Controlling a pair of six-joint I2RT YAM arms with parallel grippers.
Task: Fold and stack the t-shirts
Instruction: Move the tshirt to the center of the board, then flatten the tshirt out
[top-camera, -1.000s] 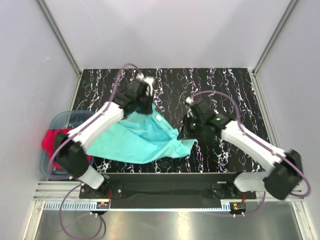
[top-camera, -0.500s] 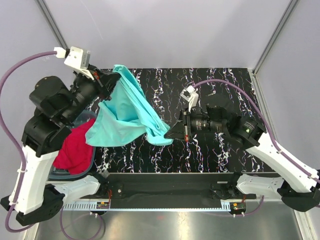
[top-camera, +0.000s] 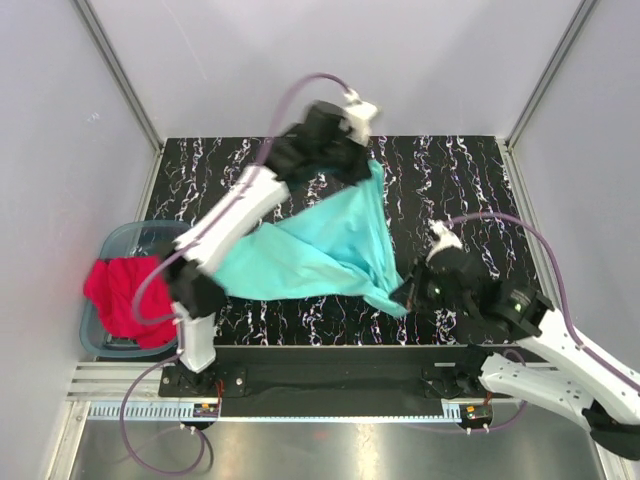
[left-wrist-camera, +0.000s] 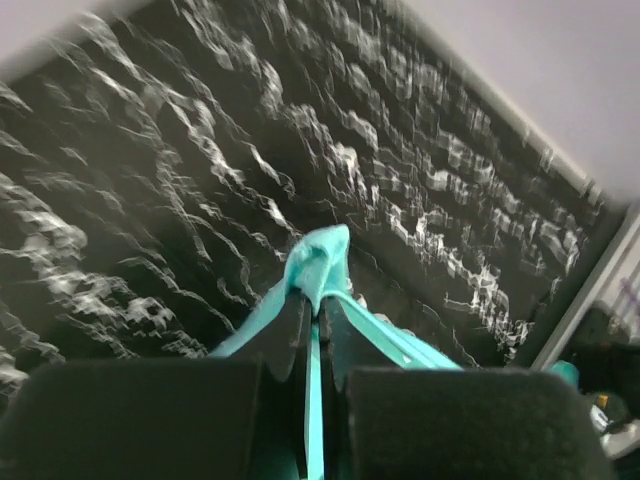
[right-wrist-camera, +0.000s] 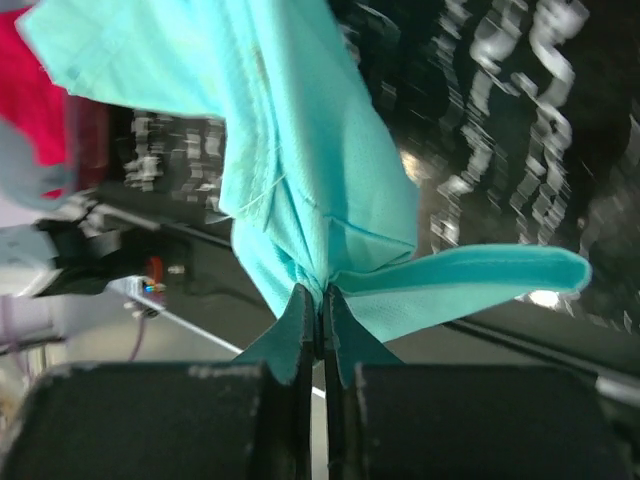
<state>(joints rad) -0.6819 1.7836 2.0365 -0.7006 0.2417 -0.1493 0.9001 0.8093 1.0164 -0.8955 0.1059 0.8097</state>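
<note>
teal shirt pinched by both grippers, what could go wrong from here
The left gripper and right gripper each pinch only a thin bunched edge of the teal shirt, so it could slip. The cloth hangs twisted, so it may land creased. The left arm's elbow is close to the red shirt and could drag it.

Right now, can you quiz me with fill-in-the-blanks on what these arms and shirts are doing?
The left gripper and right gripper both grip the mint-teal cloth t-shirt, their jaws ____.
The bright red cloth t-shirt drapes over the translucent blue-grey plastic tub by the ____ edge of the black marbled table.
The gripper reaching farther across that table is the ____ one.
Missing words: shut; left; left.
</note>
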